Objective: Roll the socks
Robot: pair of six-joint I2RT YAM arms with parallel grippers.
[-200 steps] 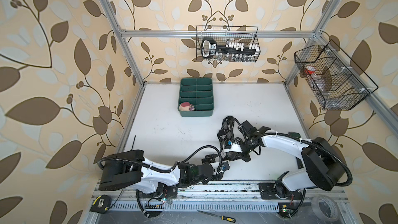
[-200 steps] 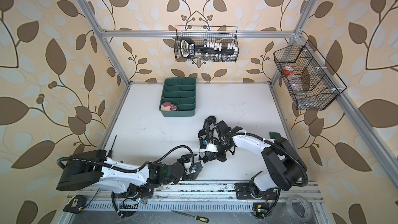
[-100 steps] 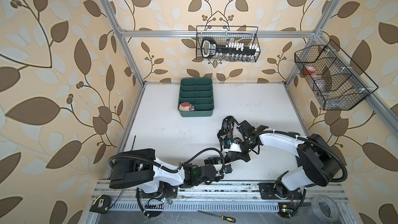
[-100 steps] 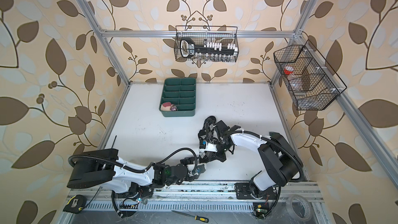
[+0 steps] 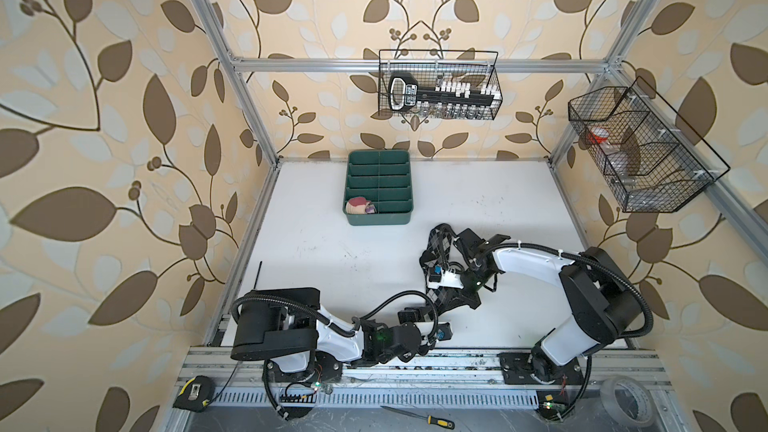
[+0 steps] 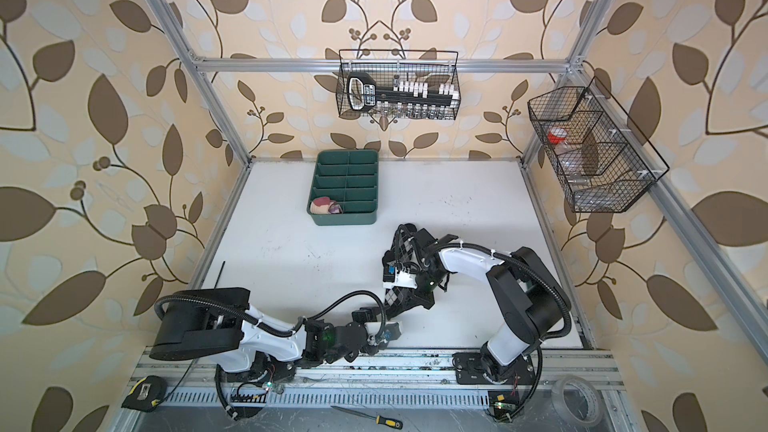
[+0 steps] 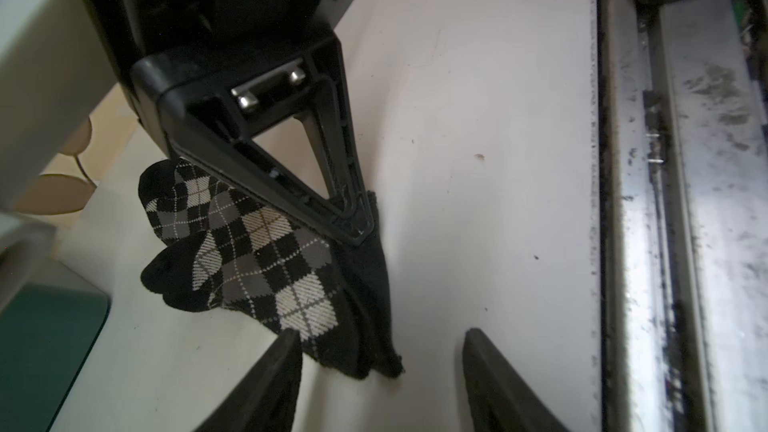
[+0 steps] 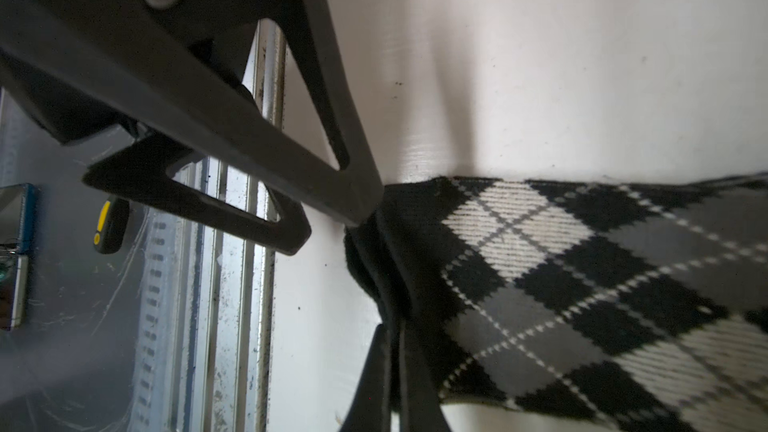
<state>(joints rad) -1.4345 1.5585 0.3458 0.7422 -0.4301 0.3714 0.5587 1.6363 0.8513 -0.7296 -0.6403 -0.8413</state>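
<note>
While peering down from above, can make out the argyle sock (image 5: pixel 444 299) sprawled on the white table (image 5: pixel 332 251), right of the middle, running from mid-table toward the front rail (image 5: pixel 415 361) and partly buried under the right arm (image 5: pixel 528 263). Same deal in both top views. Up close in the right wrist view, can spot the right pincer (image 8: pixel 390 326) pressed together on the black end of that sock, fabric bunched up right at the tips. Just beside it, got the left pincer (image 7: pixel 382 331) spread apart, straddling that same black end from the rail side, one fingertip (image 7: pixel 291 342) right against the checkered part, not squeezing anything. Can't judge that spread from above, too much cable and arm in the way. Also got the beige sock (image 5: pixel 359 205) balled up in the green tray (image 5: pixel 378 220), tucked into the near-left compartment, maroon bit showing, well apart from both arms. Past the rail, off the table: screwdriver (image 5: pixel 438 423) with a yellow-and-black handle, plus a tape measure (image 5: pixel 193 394) over on the left.
</note>
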